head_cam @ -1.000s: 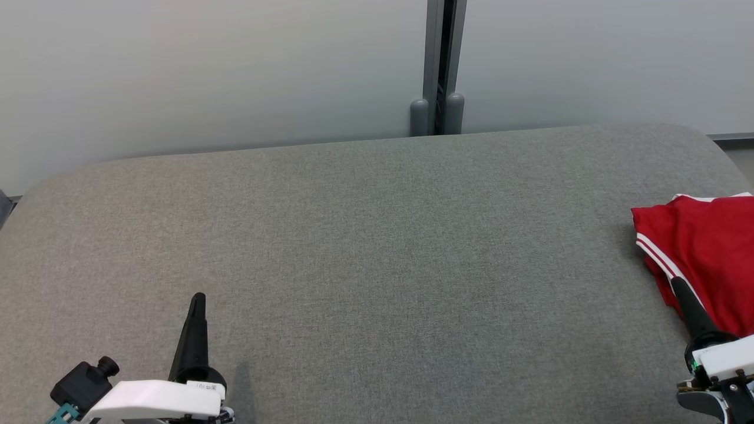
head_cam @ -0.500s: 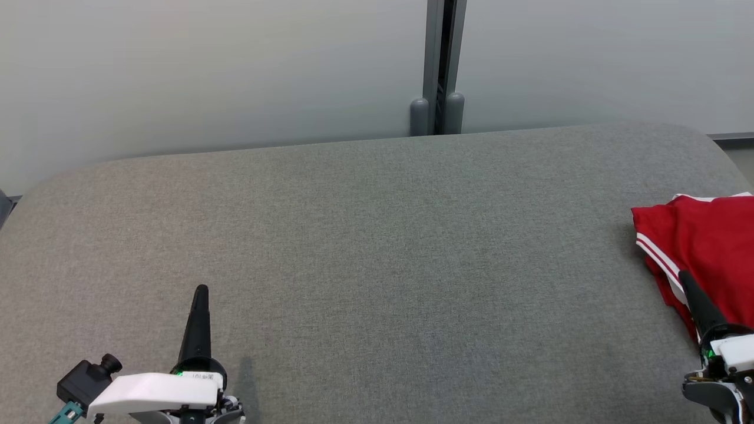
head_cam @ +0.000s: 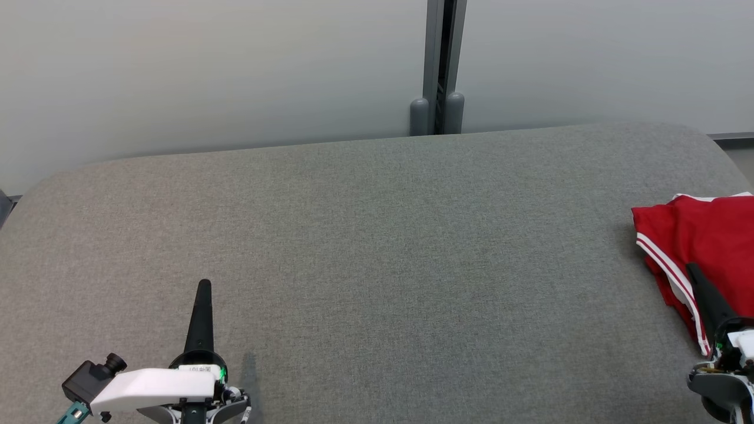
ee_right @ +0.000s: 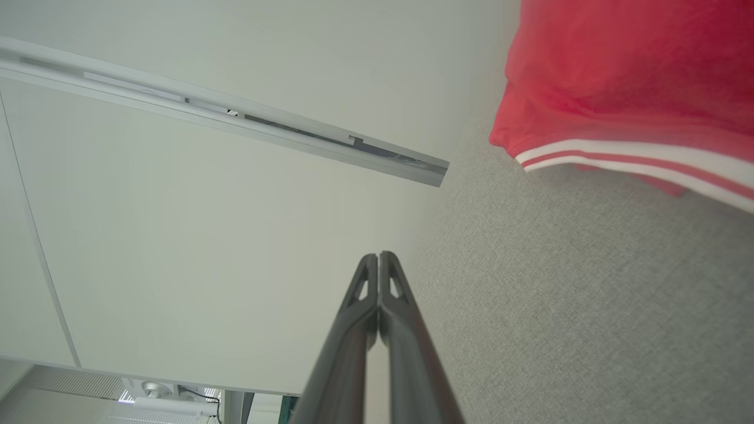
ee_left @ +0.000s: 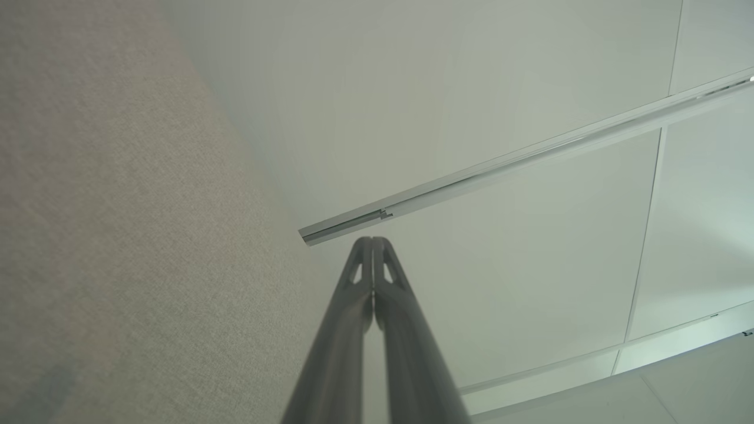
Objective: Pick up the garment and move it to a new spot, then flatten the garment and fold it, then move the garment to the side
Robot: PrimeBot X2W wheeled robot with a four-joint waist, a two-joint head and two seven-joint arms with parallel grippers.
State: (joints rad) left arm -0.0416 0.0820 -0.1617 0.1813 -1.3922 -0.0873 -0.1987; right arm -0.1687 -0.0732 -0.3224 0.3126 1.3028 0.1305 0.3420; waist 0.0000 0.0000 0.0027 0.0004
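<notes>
A: Where do we log the garment (head_cam: pixel 704 247)?
B: Far right of the pad (head_cam: pixel 377 235). It is red with white stripes and lies in a layered bundle, partly cut off by the head view's edge. We judge it folded and set aside, so the task looks close to done.
A: The grippers?
B: The left gripper (head_cam: pixel 204 285) has its fingers pressed together with nothing between them. It sits low at the near left, well apart from the cloth. The right gripper (head_cam: pixel 693 268) also has its fingers together and is empty. From the head its tip overlaps the red, but its wrist view shows grey pad between tip and hem. We read it as beside the garment, not on it.
A: Why so?
B: Our guess is that both arms hang clear so the fold lies undisturbed. Closed fingers also snag less on cloth.
A: Surface?
B: Grey woven fabric with rounded far corners and no wrinkles we can see.
A: Room?
B: Pale wall panels (head_cam: pixel 206 70) stand behind. A dark post (head_cam: pixel 439 65) marks their joint, with two grey stubs (head_cam: pixel 419 116) at its foot. A metal rail (ee_left: pixel 500 162) crosses the left wrist view.
</notes>
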